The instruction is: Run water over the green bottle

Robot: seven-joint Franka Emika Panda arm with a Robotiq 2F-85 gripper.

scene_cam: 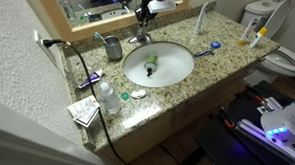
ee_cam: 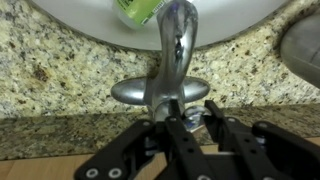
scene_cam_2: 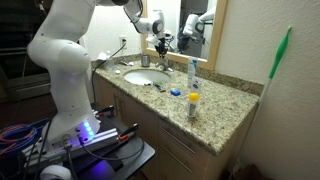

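Closest to my wrist camera are my two black fingers [ee_cam: 176, 132], low in that view. My gripper [ee_cam: 193, 114] sits right behind the shiny tap [ee_cam: 172, 50], up about level with its top. The fingers are close together with a small shiny bit of the tap between them. I cannot tell if they squeeze it or just sit beside it. Past the tap is the speckled stone counter [ee_cam: 60, 70], and farther on is the white sink [ee_cam: 70, 10]. The green bottle [ee_cam: 140, 9] is in the sink, just under the tip of the spout, and only a bit of it shows at the top edge. In an exterior view the green bottle [scene_cam: 153, 62] is a small green spot in the middle of the sink [scene_cam: 177, 71], near the drain. It lies on its side. My gripper [scene_cam: 142, 15] hangs over the far side of the sink, by the tap [scene_cam: 139, 37]. A grey cup [scene_cam: 113, 47] stands on the counter [scene_cam: 221, 39] just left of the tap. A clear bottle [scene_cam: 108, 97] with a white cap stands at the near left corner. A toilet [scene_cam: 287, 58] is at the far right. In an exterior view my white arm [scene_cam_2: 65, 50] reaches over to the tap, and my gripper [scene_cam_2: 160, 42] is close to the mirror [scene_cam_2: 200, 25].
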